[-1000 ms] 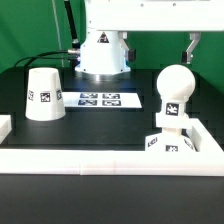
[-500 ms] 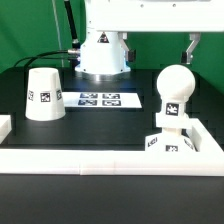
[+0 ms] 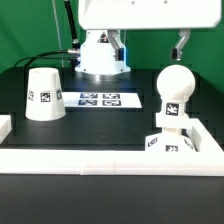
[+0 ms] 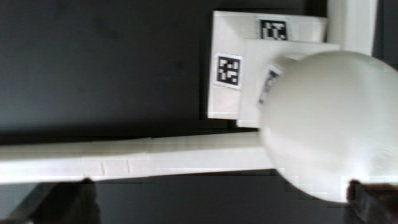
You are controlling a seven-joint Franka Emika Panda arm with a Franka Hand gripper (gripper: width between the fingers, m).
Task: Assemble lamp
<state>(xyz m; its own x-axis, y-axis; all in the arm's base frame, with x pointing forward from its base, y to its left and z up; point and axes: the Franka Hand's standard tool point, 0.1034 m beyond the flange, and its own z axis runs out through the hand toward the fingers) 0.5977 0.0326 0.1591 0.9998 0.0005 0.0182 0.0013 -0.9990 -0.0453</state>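
Note:
The white round-headed bulb (image 3: 174,90) stands upright in the small square base (image 3: 167,141) at the exterior view's right, against the white rail. The cone shade (image 3: 43,93) stands apart at the exterior view's left. My gripper (image 3: 182,44) hangs above the bulb, clear of it, and its white hand and dark fingers show there. In the wrist view my gripper (image 4: 217,205) is open and empty, with its dark fingertips (image 4: 71,203) far apart. Below them the bulb (image 4: 329,120) looms large, and the tagged base (image 4: 246,60) lies beyond it.
The marker board (image 3: 100,99) lies flat in the middle of the black table. The robot's white body (image 3: 102,55) stands behind it. A raised white rail (image 3: 100,158) runs along the front edge and also shows in the wrist view (image 4: 125,160).
My gripper has shifted a little toward the exterior view's left above the bulb. The lamp parts have not moved.

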